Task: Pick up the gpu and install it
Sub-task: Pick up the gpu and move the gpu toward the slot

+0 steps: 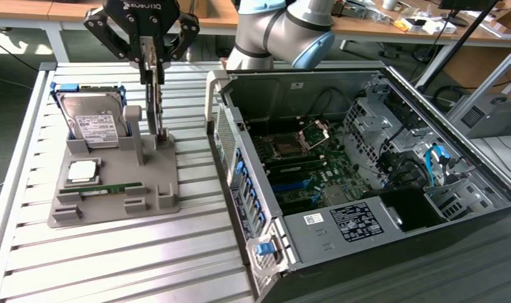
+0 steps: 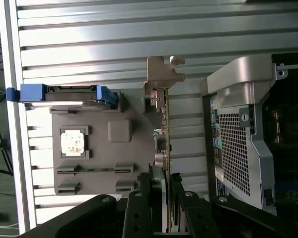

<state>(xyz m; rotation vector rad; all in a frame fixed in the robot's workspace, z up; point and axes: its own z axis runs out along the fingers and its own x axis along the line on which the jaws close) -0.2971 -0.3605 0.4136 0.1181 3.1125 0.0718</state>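
my jaws pinch narrow on the upper edge of the gpu (image 1: pixel 157 101), which stands straight below me, long axis level, bracket end (image 2: pixel 164 74) away from my fingers.

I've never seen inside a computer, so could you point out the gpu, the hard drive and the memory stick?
gpu (image 2: pixel 161 74): wrist view, on its metal bracket.
hard drive (image 1: pixel 98 128): exterior view, on its white label.
memory stick (image 1: pixel 103 187): exterior view, middle of its green strip.

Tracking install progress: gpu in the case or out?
Out. The gpu stands on edge in the grey holder beside the case, gripper at its top.
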